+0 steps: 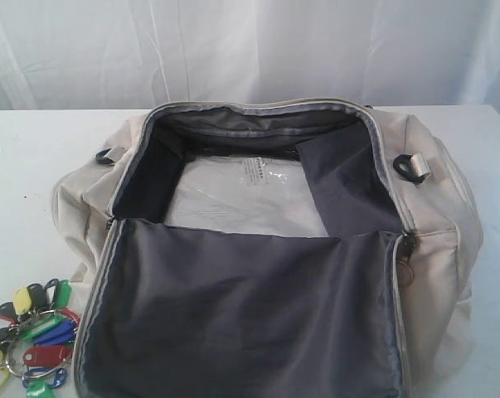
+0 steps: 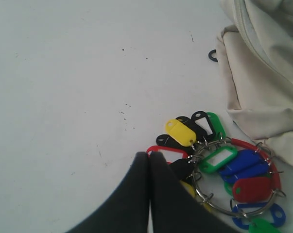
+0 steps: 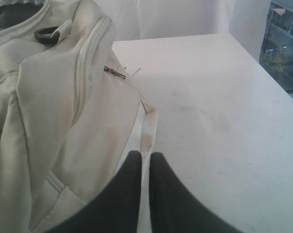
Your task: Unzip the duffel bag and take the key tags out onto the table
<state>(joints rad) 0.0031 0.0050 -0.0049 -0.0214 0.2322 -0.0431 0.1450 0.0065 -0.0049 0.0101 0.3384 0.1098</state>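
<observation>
We list: duffel bag (image 1: pixel 449 211) unzipped, centre of table (image 1: pixel 34 149); key tags (image 1: pixel 42 336) by table's left edge; left claw (image 2: pixel 149 155) and right claw (image 3: pixel 146 155) closed, empty.

Nothing can be read. A clear packet (image 1: pixel 233 203) inside the bag (image 1: pixel 449 224) carries a small block of dark print, too blurred to make out. The tags (image 2: pixel 219 165) just beside the left gripper (image 2: pixel 149 155) show no legible writing.
</observation>
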